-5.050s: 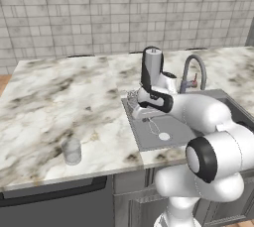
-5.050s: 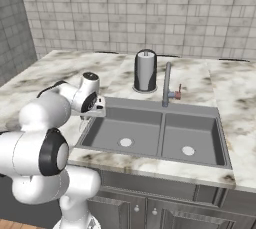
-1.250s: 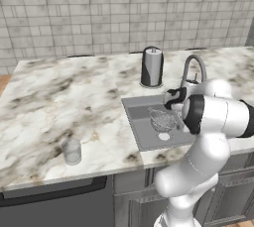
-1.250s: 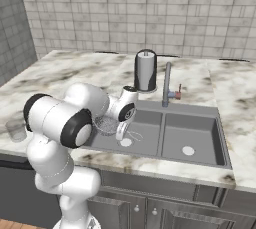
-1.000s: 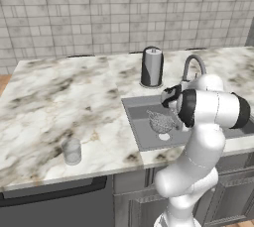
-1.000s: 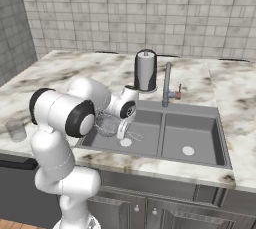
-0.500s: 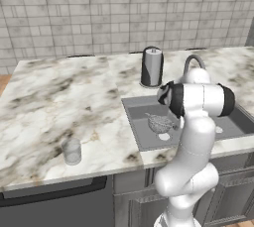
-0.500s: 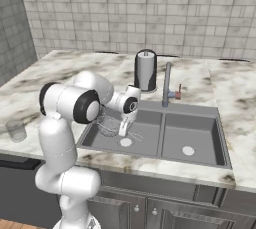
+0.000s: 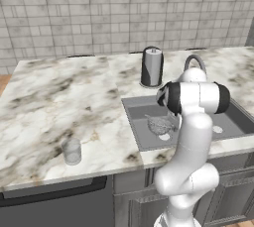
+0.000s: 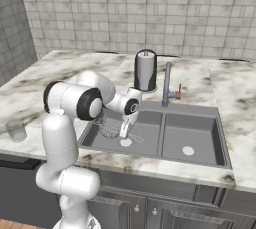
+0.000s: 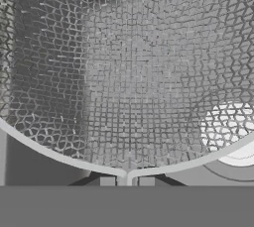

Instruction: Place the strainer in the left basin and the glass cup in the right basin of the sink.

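Gripping the strainer (image 10: 109, 125) by its thin wire handle, the claw (image 10: 125, 129) is pinched almost fully shut, reaching down into the left basin (image 10: 147, 123) of the sink (image 10: 220, 155). In the hand view the mesh bowl (image 11: 134, 72) sits just beyond the fingertips (image 11: 106, 181), with the wire rim meeting between them and the white drain (image 11: 238, 146) showing through the mesh. The strainer's long axis runs from the bowl, toward the basin's left wall, to the handle at the claw; its bowl opens upward. The glass cup (image 9: 72, 150) stands upright on the counter (image 9: 59, 102), well apart from the sink.
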Available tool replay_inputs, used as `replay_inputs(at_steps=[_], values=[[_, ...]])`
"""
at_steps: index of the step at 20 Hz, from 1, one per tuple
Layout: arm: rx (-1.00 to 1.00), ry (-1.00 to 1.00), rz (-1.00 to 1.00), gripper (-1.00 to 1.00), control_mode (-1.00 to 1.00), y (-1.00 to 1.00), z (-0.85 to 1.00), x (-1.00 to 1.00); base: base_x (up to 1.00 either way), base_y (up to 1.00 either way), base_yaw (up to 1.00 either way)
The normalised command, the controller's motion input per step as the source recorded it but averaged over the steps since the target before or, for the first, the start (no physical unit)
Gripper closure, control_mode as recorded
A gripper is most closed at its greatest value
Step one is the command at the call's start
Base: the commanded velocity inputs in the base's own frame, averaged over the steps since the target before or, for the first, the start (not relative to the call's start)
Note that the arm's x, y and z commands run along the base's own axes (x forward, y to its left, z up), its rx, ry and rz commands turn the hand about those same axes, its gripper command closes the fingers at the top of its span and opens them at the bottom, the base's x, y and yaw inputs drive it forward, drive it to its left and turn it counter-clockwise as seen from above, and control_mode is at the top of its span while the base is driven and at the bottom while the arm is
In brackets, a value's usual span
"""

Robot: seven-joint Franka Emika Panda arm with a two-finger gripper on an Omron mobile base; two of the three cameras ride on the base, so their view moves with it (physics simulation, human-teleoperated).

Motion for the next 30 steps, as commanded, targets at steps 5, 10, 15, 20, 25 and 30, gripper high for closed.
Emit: replay_inputs(at_steps=[5, 10, 15, 20, 25, 30], values=[[0.0, 0.0, -0.02, 1.0, -1.0, 0.02, -0.16, 0.05, 0.0, 0.0, 0.0], [0.02, 0.0, -0.03, 1.0, -1.0, 0.04, -0.11, 0.09, 0.0, 0.0, 0.0], [0.03, 0.0, -0.01, 1.0, -1.0, 0.04, -0.15, 0.1, 0.0, 0.0, 0.0], [0.04, 0.0, 0.0, 1.0, -1.0, 0.01, -0.18, 0.15, 0.0, 0.0, 0.0], [0.02, 0.0, 0.0, 1.0, -1.0, 0.04, -0.19, 0.2, 0.0, 0.0, 0.0], [0.0, 0.0, 0.0, 1.0, -1.0, 0.02, -0.16, 0.22, 0.0, 0.0, 0.0]])
